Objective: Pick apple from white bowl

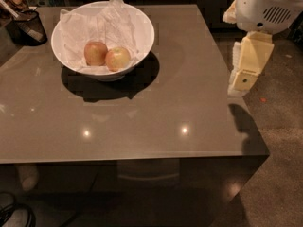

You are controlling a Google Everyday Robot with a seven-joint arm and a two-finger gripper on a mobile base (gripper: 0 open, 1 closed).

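Note:
The white bowl [141, 51], lined with crumpled white paper, stands at the back left of the brown table [156, 112]. Two apples lie side by side in it. The yellow-green apple with a pinkish blush [118, 58] is on the right and touches a redder apple [95, 52] on its left. My gripper [239, 82] hangs on the white arm at the right of the view. It points down over the table's right edge, far to the right of the bowl and holding nothing.
A small dark cup [29, 26] holding utensils stands at the table's back left corner, left of the bowl. The speckled floor [279, 141] lies to the right of the table. The arm's shadow falls on the table's right front corner.

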